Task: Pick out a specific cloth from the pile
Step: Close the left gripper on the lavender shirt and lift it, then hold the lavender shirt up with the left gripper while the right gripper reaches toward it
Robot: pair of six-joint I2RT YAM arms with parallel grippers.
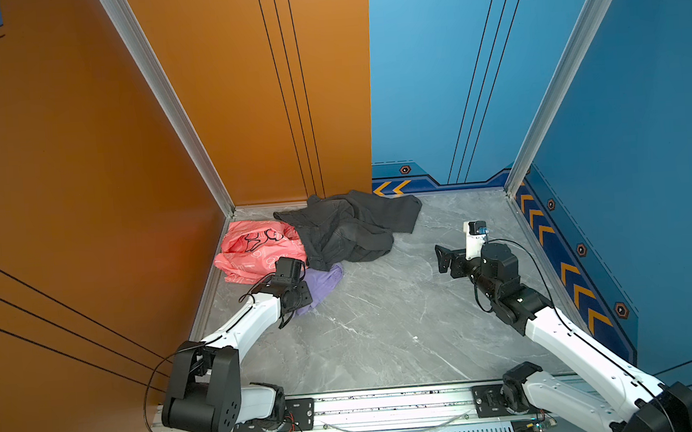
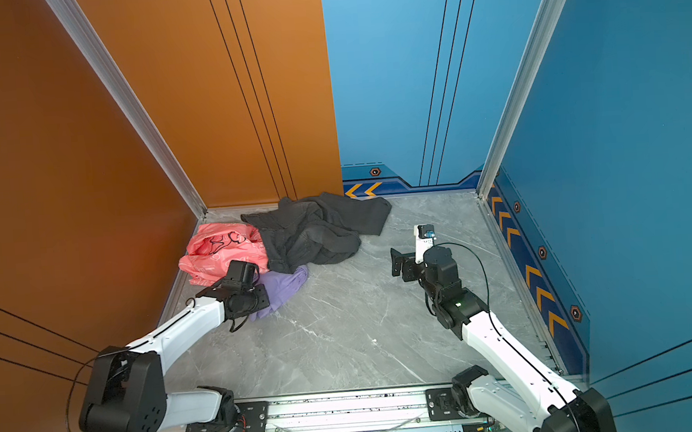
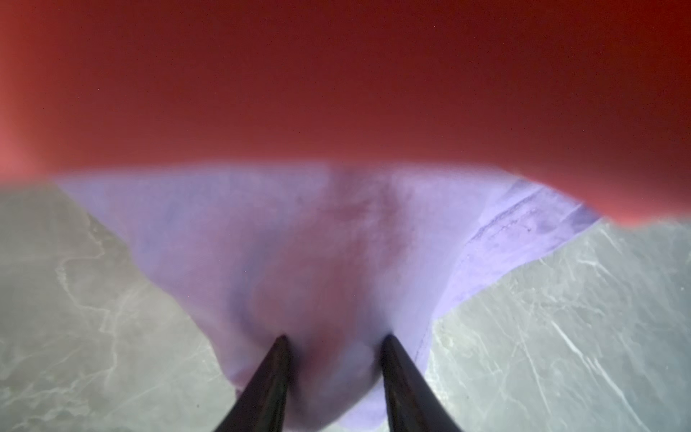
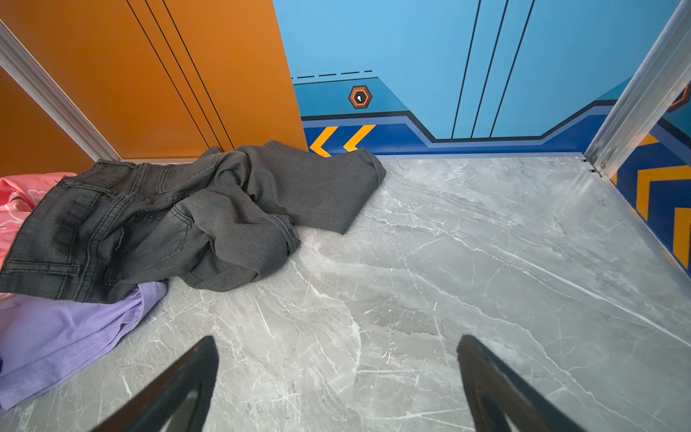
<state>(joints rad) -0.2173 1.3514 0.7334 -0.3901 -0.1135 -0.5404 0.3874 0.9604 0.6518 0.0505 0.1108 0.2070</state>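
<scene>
Bright even light, left wrist view blurred

Left arm stretched forward, wrist pitched down, left gripper [image 3: 334, 338] jaws pinched on the cloth [image 3: 261, 243]. Right arm extended low, right gripper [image 4: 338, 337] jaws wide, empty.

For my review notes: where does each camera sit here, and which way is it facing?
Top views: high above the front rail, looking down toward the back wall; both show the left arm, right arm and the pile.
Left wrist: just over the table, facing the lavender cloth pinched in the left gripper; the coral-pink cloth blurs close by.
Right wrist: low, facing the back wall past the dark grey garment; open right gripper shows.
Shared: both wrist views show the lavender cloth and table.
</scene>
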